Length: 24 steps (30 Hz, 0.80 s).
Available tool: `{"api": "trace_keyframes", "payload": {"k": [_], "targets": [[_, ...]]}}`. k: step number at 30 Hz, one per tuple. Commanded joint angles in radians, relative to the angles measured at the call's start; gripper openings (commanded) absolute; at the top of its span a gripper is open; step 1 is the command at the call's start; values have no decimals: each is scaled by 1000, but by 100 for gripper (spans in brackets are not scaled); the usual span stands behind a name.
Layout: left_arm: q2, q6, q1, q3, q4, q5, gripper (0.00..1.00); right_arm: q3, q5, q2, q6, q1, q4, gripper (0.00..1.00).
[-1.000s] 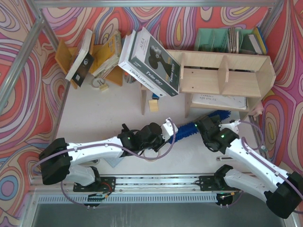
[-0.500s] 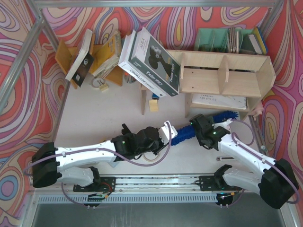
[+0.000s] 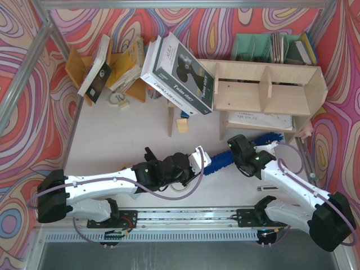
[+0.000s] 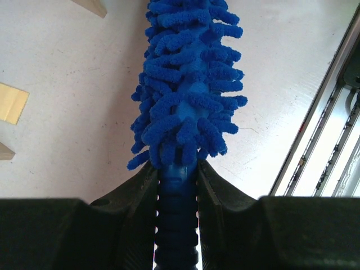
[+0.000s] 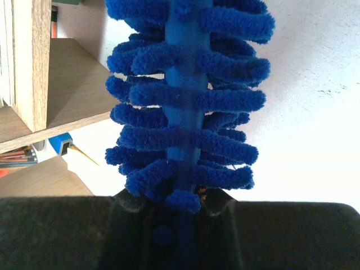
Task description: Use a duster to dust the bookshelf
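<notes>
Over the white desk (image 3: 135, 132), near the bookshelf (image 3: 264, 84), the left gripper (image 4: 177, 170) clamps the handle of the duster (image 3: 219, 161); the right gripper (image 5: 175, 198) clamps its fluff.

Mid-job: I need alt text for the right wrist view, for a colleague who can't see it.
The right gripper is shut on the fluffy bright-blue duster, whose head runs straight up the middle of the frame. The pale plywood bookshelf fills the left edge, and the white table lies to the right.
</notes>
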Motion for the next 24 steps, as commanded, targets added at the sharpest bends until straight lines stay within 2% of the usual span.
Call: {"api": "trace_keyframes", "payload": {"k": [1,4,8,13,19,24], "targets": [[-3,-9,3,13,33,-23,28,16,48,-41,-7,-10,-60,5],[22,-16,3,24,10,-37,43,35,50,-61,-29,-11,-64,0],[54,-18,5,50,-47,-60,65,56,43,-79,-39,-10,-78,0],[77,-11,12,56,-74,-53,80,62,26,-90,-47,-10,-75,0],[108,-38,73,73,-95,49,79,70,17,-107,-50,-11,-79,0],[185,-33,81,125,-150,118,65,81,25,-121,-52,-11,-79,0]]}}
